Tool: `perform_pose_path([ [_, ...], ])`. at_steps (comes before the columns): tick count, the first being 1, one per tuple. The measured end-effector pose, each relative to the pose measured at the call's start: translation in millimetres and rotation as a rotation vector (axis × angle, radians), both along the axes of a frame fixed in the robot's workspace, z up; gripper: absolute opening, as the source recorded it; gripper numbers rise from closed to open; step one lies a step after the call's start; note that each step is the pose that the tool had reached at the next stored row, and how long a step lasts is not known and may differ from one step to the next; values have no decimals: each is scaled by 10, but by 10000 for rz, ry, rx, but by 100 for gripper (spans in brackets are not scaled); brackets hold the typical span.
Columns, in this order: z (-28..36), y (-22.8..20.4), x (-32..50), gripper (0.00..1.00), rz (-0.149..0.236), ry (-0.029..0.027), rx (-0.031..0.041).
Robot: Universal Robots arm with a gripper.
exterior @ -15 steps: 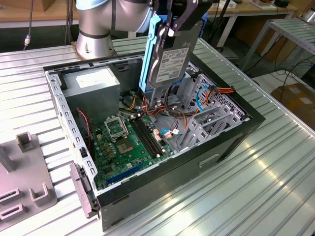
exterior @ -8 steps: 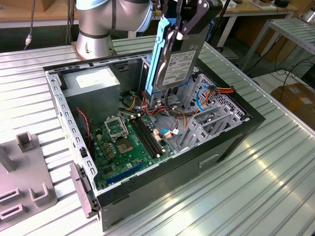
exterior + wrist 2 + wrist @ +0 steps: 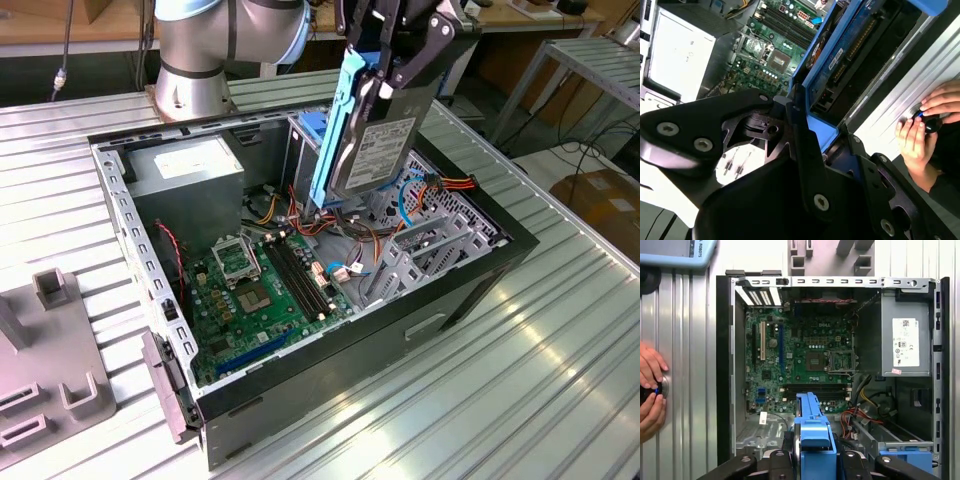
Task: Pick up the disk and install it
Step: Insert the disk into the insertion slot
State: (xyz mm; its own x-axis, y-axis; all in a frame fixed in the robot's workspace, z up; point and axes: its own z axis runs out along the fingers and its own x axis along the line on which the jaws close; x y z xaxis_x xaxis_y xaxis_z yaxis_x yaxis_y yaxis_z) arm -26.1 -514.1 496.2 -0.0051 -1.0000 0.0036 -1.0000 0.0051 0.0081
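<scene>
Blue-railed and dark grey, the disk (image 3: 378,150) hangs upright over the open computer case (image 3: 440,300), clamped at its top by the gripper (image 3: 395,65), so pickup looks done and installing is not yet done.

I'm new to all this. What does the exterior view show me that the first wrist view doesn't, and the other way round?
The exterior view adds the arm's grey base behind the computer case, and the disk, label facing out, held upright above the case by the gripper. The first wrist view adds a person's hands on the ribbed table beside the case. Both share the green motherboard, the power supply and the disk's blue rail.
</scene>
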Motion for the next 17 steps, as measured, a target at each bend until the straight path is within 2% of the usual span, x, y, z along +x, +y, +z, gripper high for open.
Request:
perform_pose_path([
  [3,-7,-109,27,37,-1,3,0],
  [7,-18,-206,82,37,0,6,-1],
  [9,-24,-231,123,37,0,6,-2],
  [12,-46,-274,265,37,-1,7,-4],
  [17,-83,-326,452,37,-1,6,-11],
])
